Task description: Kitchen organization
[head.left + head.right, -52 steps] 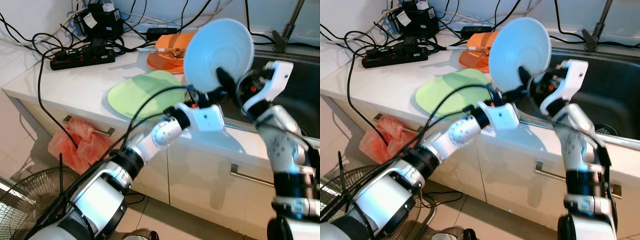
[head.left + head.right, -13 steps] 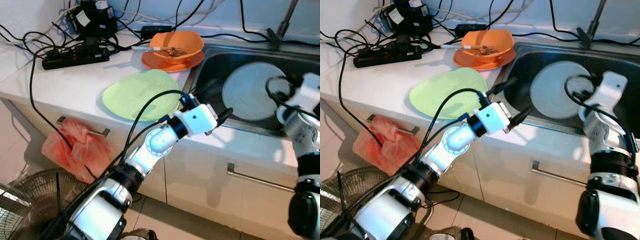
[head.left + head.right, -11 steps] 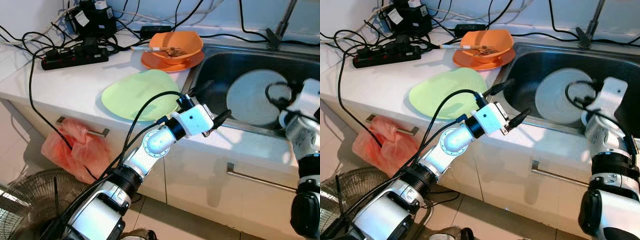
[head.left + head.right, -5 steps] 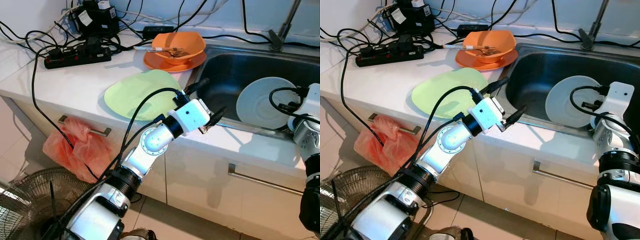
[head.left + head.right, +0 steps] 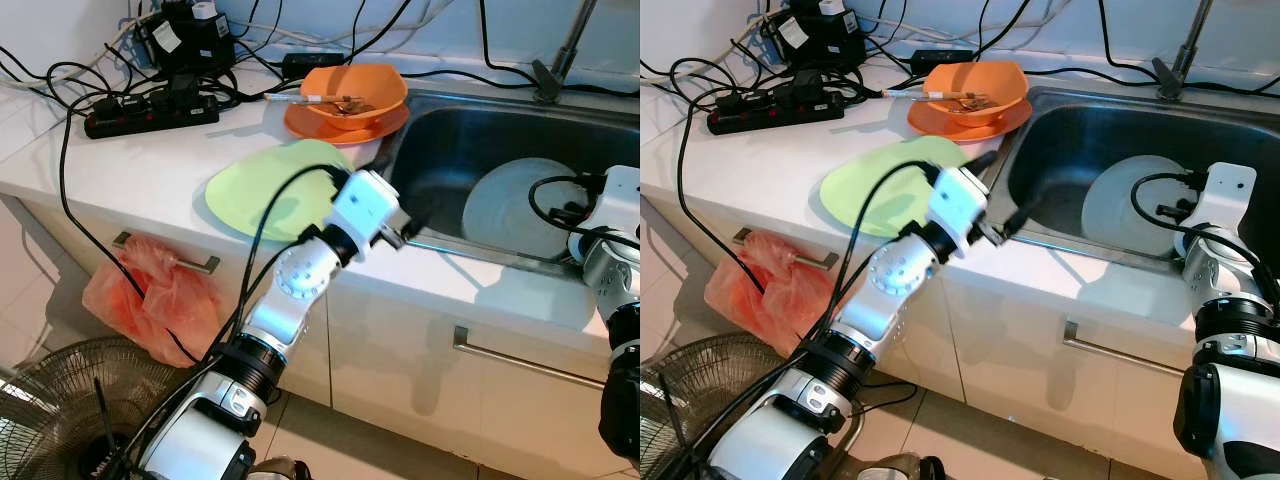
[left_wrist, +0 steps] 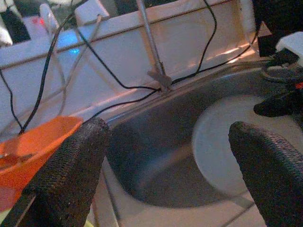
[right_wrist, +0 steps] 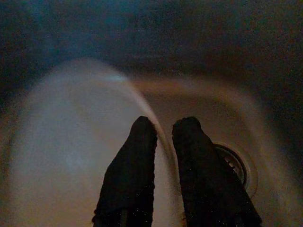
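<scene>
A pale blue plate (image 5: pixel 510 205) leans inside the steel sink (image 5: pixel 450 130). My right gripper (image 7: pixel 164 137) reaches down into the sink, and its two black fingers pinch the plate's rim (image 7: pixel 71 142). My left gripper (image 5: pixel 395 195) hovers open over the sink's left rim, fingers spread wide and pointing into the basin, where the plate (image 6: pixel 222 137) shows beyond them. A light green plate (image 5: pixel 265 185) lies flat on the white counter just left of that arm. An orange bowl (image 5: pixel 345 90) with utensils sits on an orange plate behind it.
A black power strip (image 5: pixel 150 110) and tangled cables cover the counter's back left. The tap (image 5: pixel 560 60) rises behind the sink. A red plastic bag (image 5: pixel 150 295) hangs by a drawer handle, and a fan (image 5: pixel 40 420) stands on the floor below.
The right gripper has brought the blue plate down from in front of the counter into the sink. The left gripper has swung back toward the sink's left rim.
</scene>
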